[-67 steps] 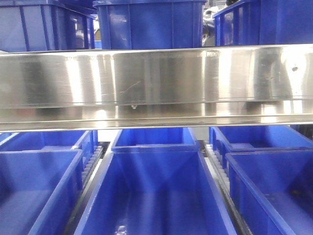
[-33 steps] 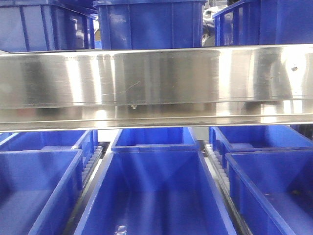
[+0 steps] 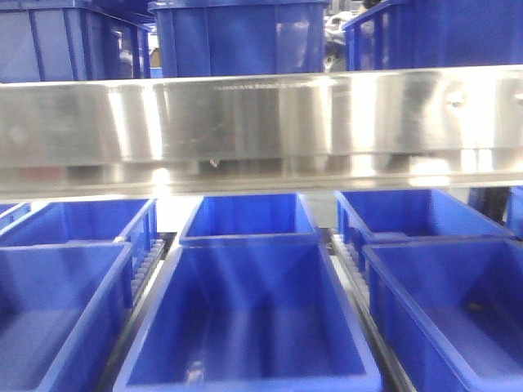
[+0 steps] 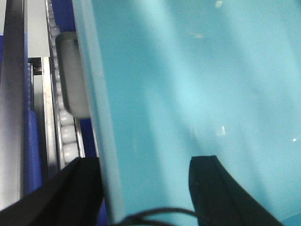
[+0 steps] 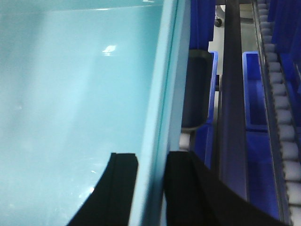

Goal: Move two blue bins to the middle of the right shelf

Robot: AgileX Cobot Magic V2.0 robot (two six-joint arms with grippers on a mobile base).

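The rail hides the bases of the upper bins; below it, both side bins run off the frame's edges.

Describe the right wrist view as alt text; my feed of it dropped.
The right gripper straddles the side wall of a bin that looks pale cyan here, its two black fingers one inside, one outside. To its right run a dark rail and a white roller track, with blue bins below.

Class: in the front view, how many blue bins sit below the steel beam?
6: left near bin, left far bin, centre near bin, centre far bin, right near bin, right far bin. Blue slivers at both edges may be more.
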